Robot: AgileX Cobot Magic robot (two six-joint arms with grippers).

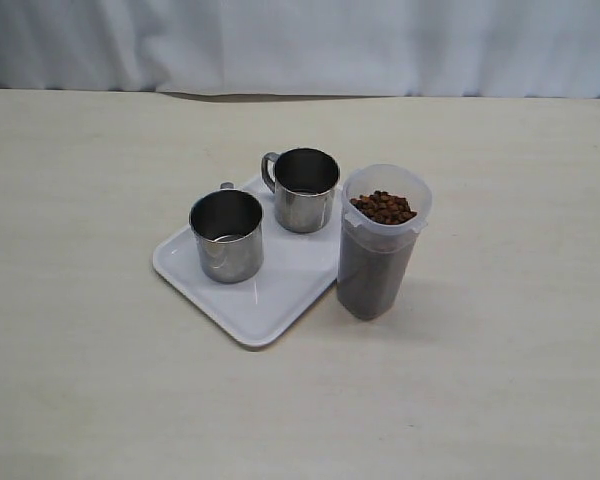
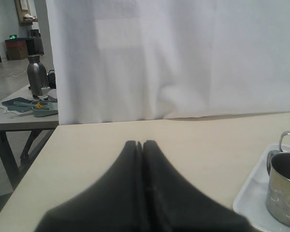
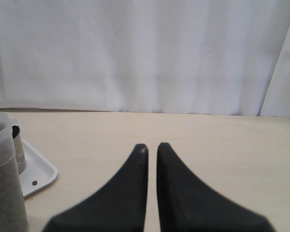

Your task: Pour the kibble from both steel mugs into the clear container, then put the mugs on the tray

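Both steel mugs (image 1: 226, 235) (image 1: 305, 190) stand upright on the white tray (image 1: 250, 310) and look empty. The clear container (image 1: 383, 260) stands on the table, touching the tray's right edge, filled with kibble (image 1: 383, 207) almost to its rim. No arm appears in the exterior view. My left gripper (image 2: 141, 143) is shut with nothing in it, over bare table to the side of the tray (image 2: 253, 198) and a mug (image 2: 285, 191). My right gripper (image 3: 152, 146) is shut and empty, apart from the container (image 3: 5, 188) and tray (image 3: 41, 174).
One stray pellet (image 3: 34, 183) lies on the tray corner. A white curtain (image 1: 300, 45) hangs along the table's far edge. Past the table's edge in the left wrist view stands a side table (image 2: 19, 118) with a steel bottle (image 2: 37, 75).
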